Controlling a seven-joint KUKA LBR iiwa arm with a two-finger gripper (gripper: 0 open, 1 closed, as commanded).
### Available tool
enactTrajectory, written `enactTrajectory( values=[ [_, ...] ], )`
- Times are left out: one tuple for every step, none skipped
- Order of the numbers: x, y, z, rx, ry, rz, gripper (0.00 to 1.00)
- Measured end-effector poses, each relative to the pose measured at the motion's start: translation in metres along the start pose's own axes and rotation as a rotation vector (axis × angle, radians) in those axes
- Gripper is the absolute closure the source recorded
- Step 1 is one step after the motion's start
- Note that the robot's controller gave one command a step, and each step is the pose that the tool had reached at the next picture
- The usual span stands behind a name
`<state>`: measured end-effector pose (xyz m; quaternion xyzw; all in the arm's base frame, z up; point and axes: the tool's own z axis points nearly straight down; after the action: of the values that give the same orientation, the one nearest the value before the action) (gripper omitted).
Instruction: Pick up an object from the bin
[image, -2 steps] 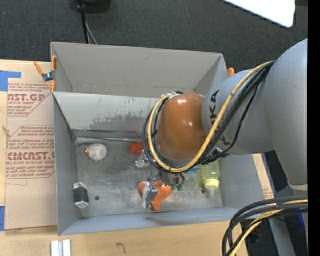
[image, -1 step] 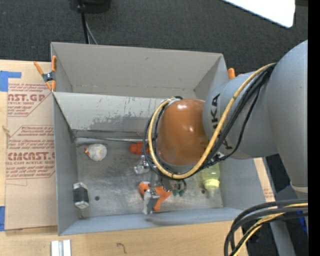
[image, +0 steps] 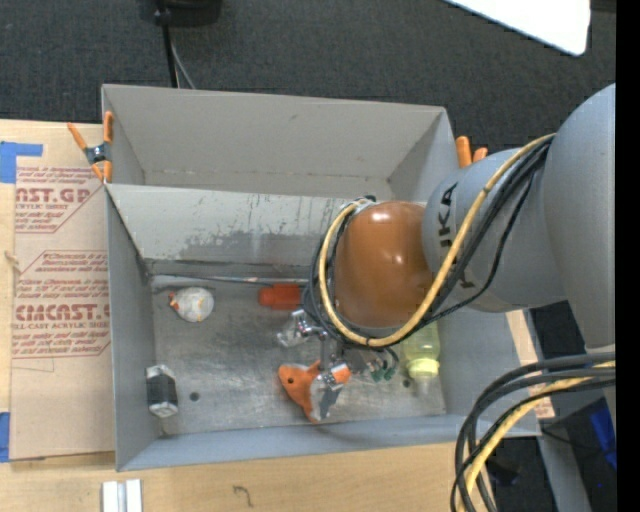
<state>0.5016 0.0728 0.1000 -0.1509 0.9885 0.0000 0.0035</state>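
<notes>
Hand (image: 322, 390) near bin (image: 130, 250) front wall, orange piece (image: 293, 379) just beside

The arm (image: 590, 200), up and to the right of the gripper (image: 323, 392), is a thick, rounded casing of pale grey. On its grey ring nearest the gripper stands a black marking (image: 445, 215), of which the letters "KU" can be read. Just above the gripper sits a glossy brown-orange cover (image: 380, 265), shaped like a dome. Black and yellow cables (image: 440, 290) loop around the cover, and more curve off to the gripper's lower right. The gripper is small, of bare silvery metal.
</notes>
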Motion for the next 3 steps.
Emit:
enactTrajectory(
  values=[
    [0.008, -0.019, 0.027, -0.002, -0.002, 0.0, 1.0],
    [0.008, -0.019, 0.027, -0.002, -0.002, 0.0, 1.0],
    [-0.008, -0.02, -0.093, -0.003, 0.005, -0.096, 1.0]
  ],
)
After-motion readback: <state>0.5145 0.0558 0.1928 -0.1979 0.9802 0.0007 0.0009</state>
